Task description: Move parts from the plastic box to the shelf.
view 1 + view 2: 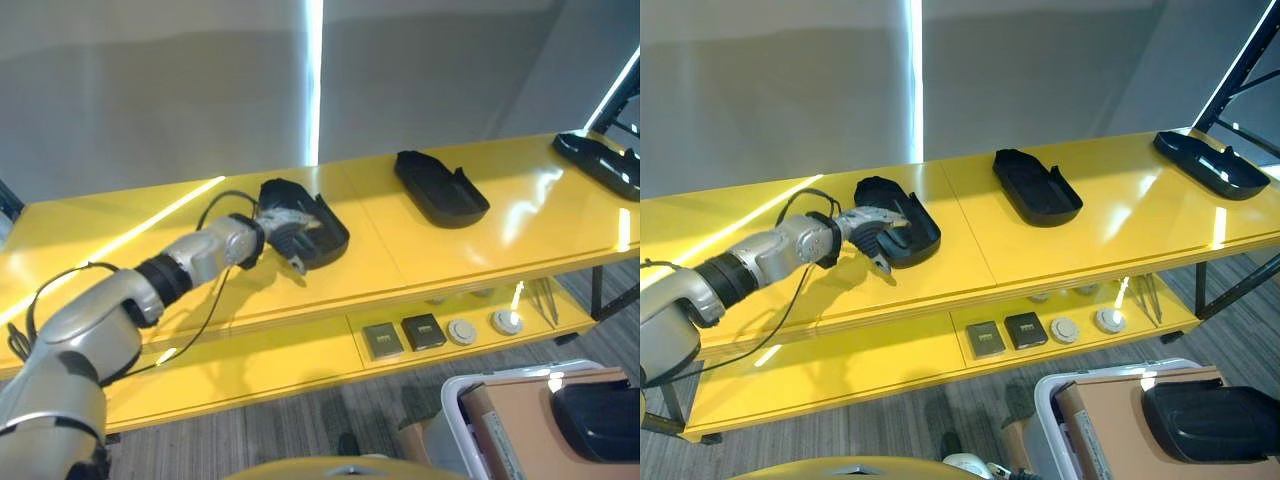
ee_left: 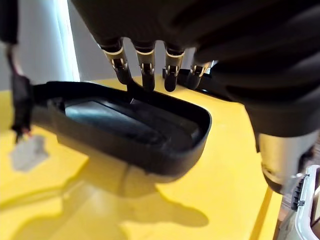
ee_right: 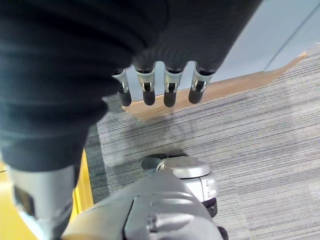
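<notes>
A black moulded part (image 1: 322, 235) lies on the top of the yellow shelf (image 1: 400, 260), left of its middle. My left hand (image 1: 283, 230) rests over the part's near left edge. In the left wrist view its fingers (image 2: 145, 70) reach straight down to the rim of the part (image 2: 150, 135) without curling round it. Two more black parts sit further right, one at the middle (image 1: 440, 188) and one at the far right end (image 1: 600, 160). The white plastic box (image 1: 462, 405) stands at the lower right with a black part (image 1: 600, 420) inside. My right hand (image 3: 170, 90) hangs open over the carpet.
On the shelf's lower level lie two small square pieces (image 1: 383, 340), two round white pieces (image 1: 461, 331) and a pair of tweezers (image 1: 545, 300). A grey wall runs behind the shelf. Bare yellow surface lies between the parts and at the left end.
</notes>
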`<state>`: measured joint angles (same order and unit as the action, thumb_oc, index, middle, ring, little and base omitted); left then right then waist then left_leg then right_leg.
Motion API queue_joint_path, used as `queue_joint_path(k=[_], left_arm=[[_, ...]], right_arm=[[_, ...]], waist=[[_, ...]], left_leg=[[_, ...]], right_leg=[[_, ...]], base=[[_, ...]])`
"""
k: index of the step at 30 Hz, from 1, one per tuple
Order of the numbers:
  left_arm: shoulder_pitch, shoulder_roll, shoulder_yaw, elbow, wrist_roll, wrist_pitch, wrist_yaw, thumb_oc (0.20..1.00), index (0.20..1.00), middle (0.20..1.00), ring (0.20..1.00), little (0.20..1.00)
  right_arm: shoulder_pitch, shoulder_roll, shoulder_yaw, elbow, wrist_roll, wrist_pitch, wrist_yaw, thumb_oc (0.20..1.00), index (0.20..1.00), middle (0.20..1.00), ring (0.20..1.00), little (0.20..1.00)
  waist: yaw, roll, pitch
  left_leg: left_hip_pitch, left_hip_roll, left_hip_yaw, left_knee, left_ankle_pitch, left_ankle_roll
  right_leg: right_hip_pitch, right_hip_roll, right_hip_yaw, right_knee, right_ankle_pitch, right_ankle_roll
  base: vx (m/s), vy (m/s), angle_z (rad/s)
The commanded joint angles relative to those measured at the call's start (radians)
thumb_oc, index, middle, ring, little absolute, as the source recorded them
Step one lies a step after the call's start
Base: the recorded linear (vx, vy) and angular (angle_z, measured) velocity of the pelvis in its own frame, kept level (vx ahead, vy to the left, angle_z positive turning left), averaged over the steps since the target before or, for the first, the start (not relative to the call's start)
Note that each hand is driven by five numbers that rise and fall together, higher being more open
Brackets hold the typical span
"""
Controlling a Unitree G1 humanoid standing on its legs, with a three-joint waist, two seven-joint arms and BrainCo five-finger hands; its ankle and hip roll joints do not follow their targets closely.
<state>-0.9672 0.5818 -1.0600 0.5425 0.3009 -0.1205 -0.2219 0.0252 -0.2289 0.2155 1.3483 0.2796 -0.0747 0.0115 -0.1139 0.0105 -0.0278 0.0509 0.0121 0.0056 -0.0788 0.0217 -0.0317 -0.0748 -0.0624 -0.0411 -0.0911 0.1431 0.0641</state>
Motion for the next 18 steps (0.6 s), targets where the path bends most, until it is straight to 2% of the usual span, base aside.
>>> queue_joint_path(k=[1, 5, 11, 18], left_arm=[[-0.11, 0.014, 0.084, 0.071, 0.055, -0.003, 0.052, 1.0, 1.0, 1.0, 1.0, 1.0], [-0.075, -0.017, 0.092, 0.082, 0.074, -0.01, 0.047, 1.0, 1.0, 1.0, 1.0, 1.0], [-0.089, 0.013, 0.07, 0.059, 0.104, -0.019, 0.035, 1.0, 1.0, 1.0, 1.0, 1.0], [-0.149, 0.172, 0.033, -0.04, 0.05, -0.024, 0.0, 1.0, 1.0, 1.0, 1.0, 1.0]], right_arm=[[-0.032, 0.019, 0.026, 0.017, -0.012, -0.004, 0.017, 1.0, 1.0, 1.0, 1.0, 1.0], [-0.035, 0.016, 0.032, 0.014, -0.023, -0.005, 0.014, 1.0, 1.0, 1.0, 1.0, 1.0], [-0.031, 0.008, 0.03, 0.021, -0.036, -0.003, 0.016, 1.0, 1.0, 1.0, 1.0, 1.0], [-0.031, 0.003, 0.018, 0.031, -0.033, 0.004, 0.028, 1.0, 1.0, 1.0, 1.0, 1.0]], waist=[[-0.004, -0.005, 0.05], [-0.007, -0.006, 0.06], [-0.007, -0.002, 0.075], [0.005, 0.003, 0.075]], left_leg=[[-0.035, 0.088, -0.031, -0.008, -0.021, -0.061], [-0.04, 0.086, -0.029, -0.008, -0.021, -0.059], [-0.045, 0.085, -0.024, -0.008, -0.019, -0.057], [-0.047, 0.084, -0.025, -0.008, -0.016, -0.057]], right_leg=[[0.109, -0.069, -0.01, 0.004, -0.139, 0.099], [0.103, -0.069, -0.01, 0.004, -0.138, 0.098], [0.094, -0.071, -0.008, 0.004, -0.133, 0.099], [0.097, -0.072, -0.013, 0.004, -0.132, 0.1]], base=[[0.0, 0.0, 0.0], [-0.01, 0.003, 0.0], [0.0, 0.0, 0.0], [0.0, 0.0, 0.01]])
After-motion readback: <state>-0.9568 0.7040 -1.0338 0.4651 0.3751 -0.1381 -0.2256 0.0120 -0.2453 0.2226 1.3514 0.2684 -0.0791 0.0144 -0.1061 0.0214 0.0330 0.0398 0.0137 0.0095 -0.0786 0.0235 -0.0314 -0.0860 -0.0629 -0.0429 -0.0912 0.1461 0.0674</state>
